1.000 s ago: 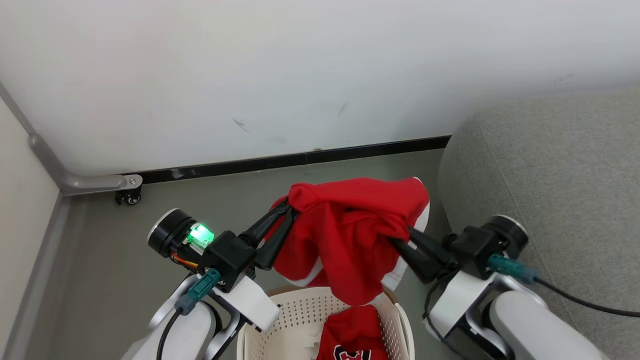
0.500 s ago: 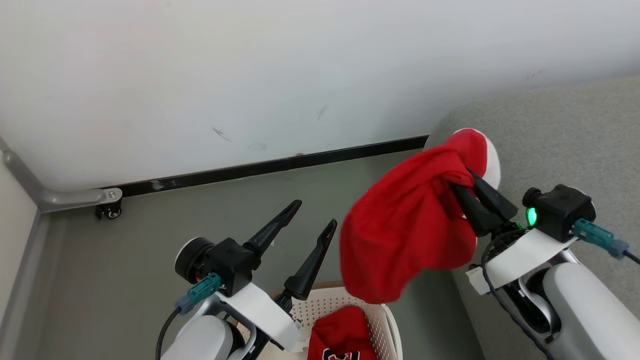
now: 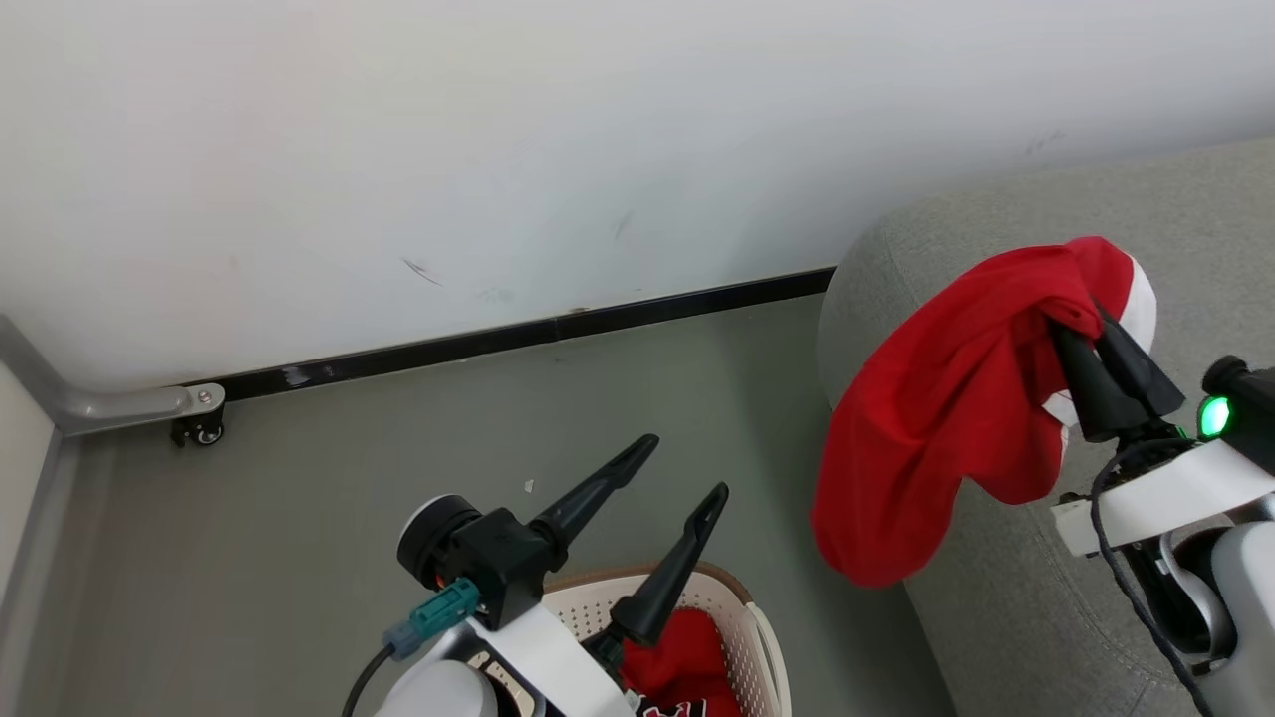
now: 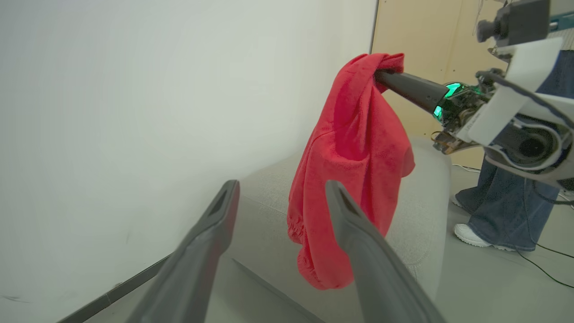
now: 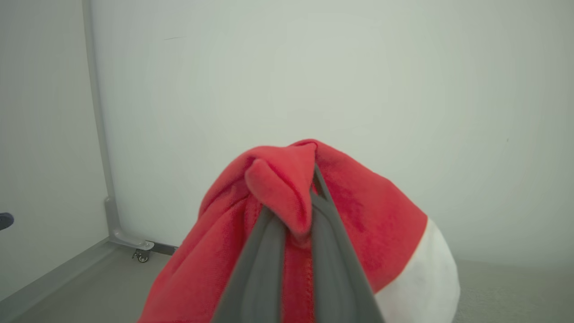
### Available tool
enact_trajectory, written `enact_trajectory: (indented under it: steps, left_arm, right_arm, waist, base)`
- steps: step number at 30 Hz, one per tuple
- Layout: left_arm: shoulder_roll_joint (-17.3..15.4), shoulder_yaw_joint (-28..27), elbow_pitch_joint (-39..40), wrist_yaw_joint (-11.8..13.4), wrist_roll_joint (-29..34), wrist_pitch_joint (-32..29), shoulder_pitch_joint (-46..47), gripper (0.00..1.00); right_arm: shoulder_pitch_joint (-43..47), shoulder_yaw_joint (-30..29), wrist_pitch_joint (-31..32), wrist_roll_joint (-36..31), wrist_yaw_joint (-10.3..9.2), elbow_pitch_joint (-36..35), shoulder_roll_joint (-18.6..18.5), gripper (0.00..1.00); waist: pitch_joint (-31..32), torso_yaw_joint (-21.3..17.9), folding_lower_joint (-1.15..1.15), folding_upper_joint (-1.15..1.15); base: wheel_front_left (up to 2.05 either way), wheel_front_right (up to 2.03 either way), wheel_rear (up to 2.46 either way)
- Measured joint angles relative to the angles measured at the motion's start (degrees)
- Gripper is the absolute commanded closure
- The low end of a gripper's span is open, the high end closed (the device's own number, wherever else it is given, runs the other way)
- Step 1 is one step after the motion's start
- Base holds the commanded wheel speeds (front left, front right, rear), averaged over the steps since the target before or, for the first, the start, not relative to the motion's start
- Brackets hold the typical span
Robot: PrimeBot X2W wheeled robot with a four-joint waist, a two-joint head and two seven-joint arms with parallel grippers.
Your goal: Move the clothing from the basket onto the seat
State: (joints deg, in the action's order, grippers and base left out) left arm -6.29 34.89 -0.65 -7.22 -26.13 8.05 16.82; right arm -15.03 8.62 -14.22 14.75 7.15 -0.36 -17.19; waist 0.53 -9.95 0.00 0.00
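Left arm: forearm comes up from the bottom edge in head view. Left gripper (image 3: 685, 465) body sits over the left rim of the basket (image 3: 765, 637), fingers angled up and to the right, spread wide, nothing between them. Left wrist view agrees: both fingers apart, clear air between, pointing toward the seat's end

Right arm: reaches in from the lower right, green light (image 3: 1212, 416) lit at the wrist. Right gripper (image 3: 1082, 334) points up and slightly left over the seat (image 3: 1006, 637). Fingers are clenched on a bunched fold of the red-and-white garment (image 3: 926, 438). Right wrist view shows the fold pinched between the two fingers near their tips

Garment hangs in the air off those tips, draped down past the seat's rounded end, lowest lobe over the floor (image 3: 329, 478) just beside the seat. White panel on its far side. Can't tell if it brushes the upholstery

Counts:
- 2 grippers, one free, one loaded
- 2 red garments: 1 in the right gripper, 1 jersey (image 3: 669, 647) lying in the basket with a bit of black-and-white lettering at the frame bottom
- 1 basket, on the floor, near the seat but apart
- 1 seat
- 1 person (image 4: 506, 211) in jeans and white shoes, standing past the seat in left wrist view
- 1 caster bracket (image 3: 199, 418) at the wall base
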Motion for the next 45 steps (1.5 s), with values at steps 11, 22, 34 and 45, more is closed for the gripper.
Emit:
enact_trajectory:
  steps: [11, 22, 34, 45]
  left_arm:
    - [-1.2, 7.7, 1.7, 0.0, -0.5, -0.4, -0.2, 0.0]
    - [-1.7, 12.3, 3.1, 0.0, -1.7, -0.3, 0.6, 0.0]
    - [-3.1, 11.7, 3.7, 0.0, -1.4, 0.4, 1.9, 0.0]
    - [-5.5, 9.9, 5.2, 0.9, 2.2, 0.1, 4.4, 0.0]
  right_arm:
    - [7.4, -8.3, -0.1, -1.4, 0.0, -2.7, 0.1, 1.0]
    - [12.6, -11.3, 0.1, -2.3, 0.0, -4.4, 1.2, 1.0]
    - [12.0, -11.0, 1.4, 0.0, 0.0, -2.9, 1.2, 1.0]
    - [-2.8, -9.6, 6.3, 1.2, 0.0, 1.9, -5.1, 1.0]
  waist:
    - [-0.1, -2.3, 0.0, 0.0]
    - [-0.8, -5.9, 0.0, 0.0]
    - [-3.0, -9.9, 0.0, 0.0]
    - [-7.1, -11.2, 0.0, 0.0]
  base:
    - [0.0, 0.0, 0.0]
    - [0.0, 0.0, 0.0]
    - [0.0, 0.0, 0.0]
    - [0.0, 0.0, 0.0]
